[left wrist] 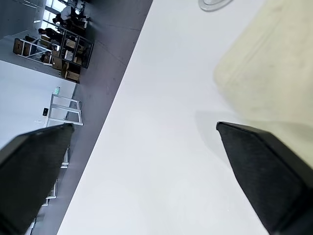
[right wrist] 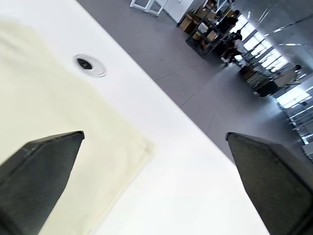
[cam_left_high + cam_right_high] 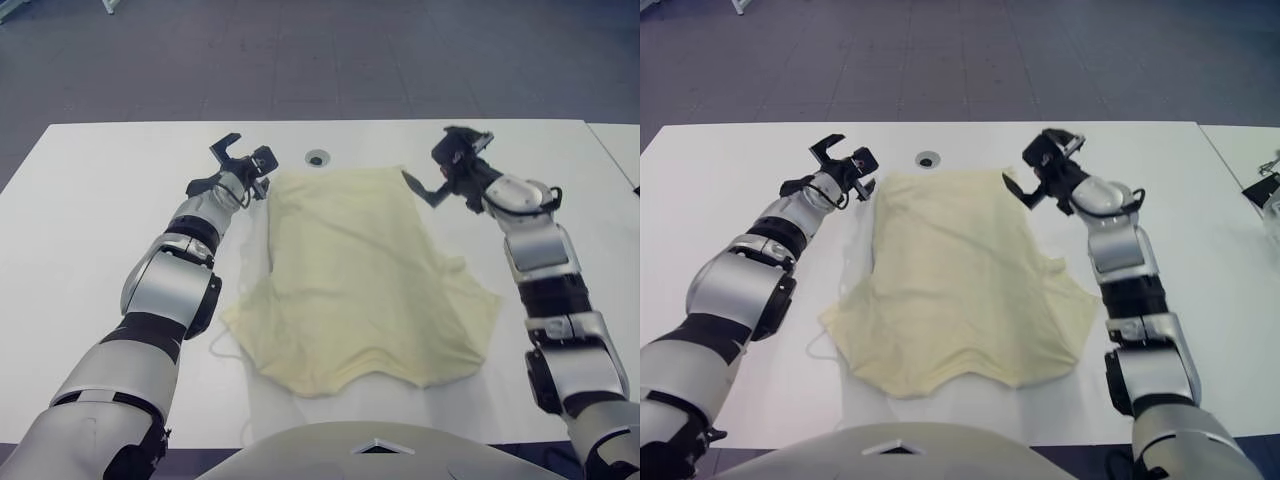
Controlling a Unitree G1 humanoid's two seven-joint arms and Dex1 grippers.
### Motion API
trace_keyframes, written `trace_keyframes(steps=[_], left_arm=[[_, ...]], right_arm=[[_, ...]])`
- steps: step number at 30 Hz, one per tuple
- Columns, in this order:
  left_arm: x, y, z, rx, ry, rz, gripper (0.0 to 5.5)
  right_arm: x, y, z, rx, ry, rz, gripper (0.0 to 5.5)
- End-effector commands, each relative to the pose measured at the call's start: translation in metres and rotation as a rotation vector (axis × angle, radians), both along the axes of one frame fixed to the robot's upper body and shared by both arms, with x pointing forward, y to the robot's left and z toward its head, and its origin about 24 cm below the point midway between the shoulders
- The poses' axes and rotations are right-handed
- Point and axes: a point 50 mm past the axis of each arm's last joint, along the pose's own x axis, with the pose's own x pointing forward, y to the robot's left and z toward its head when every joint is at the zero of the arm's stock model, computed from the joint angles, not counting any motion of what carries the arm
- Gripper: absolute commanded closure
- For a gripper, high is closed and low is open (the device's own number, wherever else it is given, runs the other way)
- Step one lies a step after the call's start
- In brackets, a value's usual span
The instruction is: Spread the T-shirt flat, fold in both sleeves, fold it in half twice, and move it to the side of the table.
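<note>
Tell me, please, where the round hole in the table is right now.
In the head views the hole sits near the table's far side, just beyond the T-shirt's far edge, nearer the left gripper than the right gripper.

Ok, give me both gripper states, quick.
Left gripper: open, holding nothing, by a far corner of the shirt.
Right gripper: open, holding nothing, at the other far corner.
</note>
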Motion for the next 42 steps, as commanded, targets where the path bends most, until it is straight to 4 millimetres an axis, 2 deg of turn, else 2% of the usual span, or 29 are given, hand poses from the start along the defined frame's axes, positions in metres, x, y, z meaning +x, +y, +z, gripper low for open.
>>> trace_keyframes(steps=[1, 3, 4, 7, 10, 12, 16, 21, 28, 31, 33, 35, 38, 42], left_arm=[[0.003, 0.031, 0.062, -0.273, -0.253, -0.047, 0.11], [-0.023, 0.057, 0.043, -0.406, -0.255, -0.039, 0.11], [-0.045, 0.068, 0.033, -0.474, -0.250, -0.022, 0.11], [-0.126, 0.084, 0.001, -0.622, -0.166, 0.082, 0.11], [-0.196, 0.082, -0.023, -0.760, -0.020, 0.195, 0.11], [-0.232, 0.075, -0.029, -0.878, 0.108, 0.223, 0.11], [-0.270, 0.061, -0.015, -1.054, 0.289, 0.153, 0.11], [-0.289, 0.064, -0.014, -1.080, 0.404, 0.195, 0.11], [-0.299, 0.050, -0.011, -1.115, 0.534, 0.194, 0.11], [-0.298, 0.052, -0.018, -1.091, 0.578, 0.246, 0.11], [-0.297, 0.053, -0.023, -1.071, 0.586, 0.274, 0.38], [-0.295, 0.054, -0.025, -1.079, 0.585, 0.295, 0.14], [-0.291, 0.052, -0.032, -1.118, 0.601, 0.312, 0.11], [-0.285, 0.054, -0.043, -1.168, 0.627, 0.377, 0.70]], right_arm=[[-0.068, -0.016, -0.007, 0.255, 0.100, -0.149, 0.13], [-0.087, -0.023, -0.010, 0.382, 0.120, -0.262, 0.13], [-0.097, -0.027, -0.013, 0.440, 0.138, -0.322, 0.13], [-0.127, -0.040, -0.022, 0.505, 0.161, -0.464, 0.13], [-0.151, -0.045, -0.033, 0.548, 0.204, -0.553, 0.13], [-0.158, -0.042, -0.039, 0.541, 0.237, -0.562, 0.13], [-0.161, -0.042, -0.043, 0.524, 0.254, -0.567, 0.13], [-0.157, -0.043, -0.041, 0.523, 0.243, -0.570, 0.13], [-0.151, -0.038, -0.039, 0.508, 0.258, -0.526, 0.13], [-0.148, -0.036, -0.037, 0.504, 0.253, -0.514, 0.13], [-0.147, -0.036, -0.036, 0.503, 0.251, -0.510, 0.10], [-0.146, -0.036, -0.035, 0.500, 0.251, -0.506, 0.10], [-0.144, -0.035, -0.035, 0.495, 0.249, -0.498, 0.10], [-0.140, -0.036, -0.033, 0.488, 0.237, -0.491, 0.10]])
